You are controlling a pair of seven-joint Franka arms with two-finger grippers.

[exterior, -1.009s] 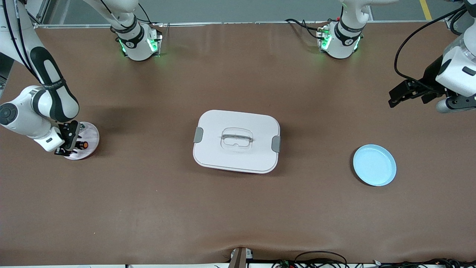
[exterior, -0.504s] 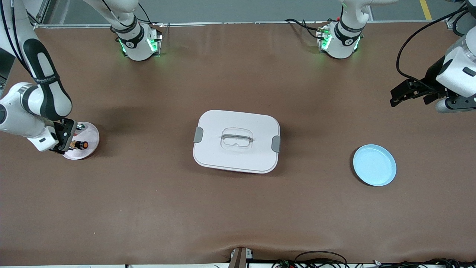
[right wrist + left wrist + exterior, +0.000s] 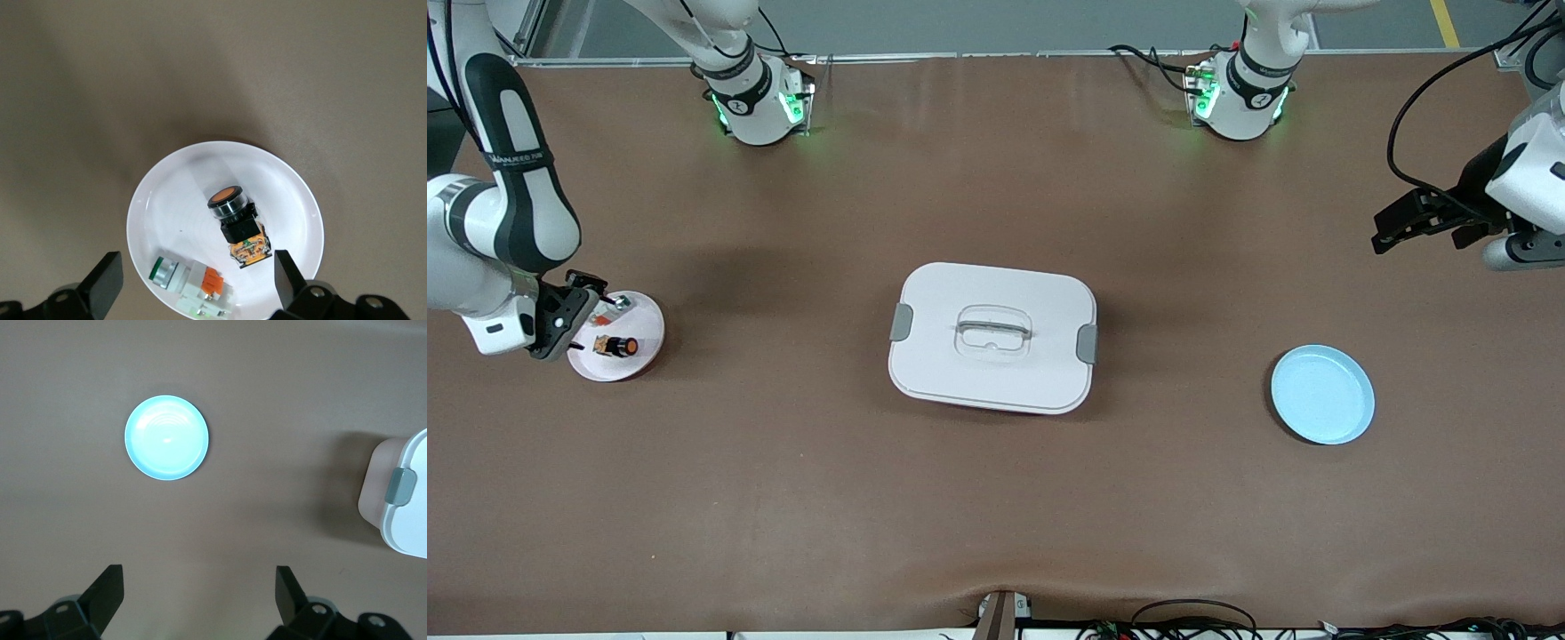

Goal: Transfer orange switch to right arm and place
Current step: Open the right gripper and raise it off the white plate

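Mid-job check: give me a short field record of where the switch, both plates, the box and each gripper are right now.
orange switch: lying on the white plate, beside a white-and-grey part, nothing gripping it
white plate location: right arm's end of the table
right gripper: over that plate's edge, jaws open, empty
left gripper: up over the left arm's end of the table, jaws open, empty, waiting
blue plate: empty, left arm's end
lidded white box: mid-table, lid on
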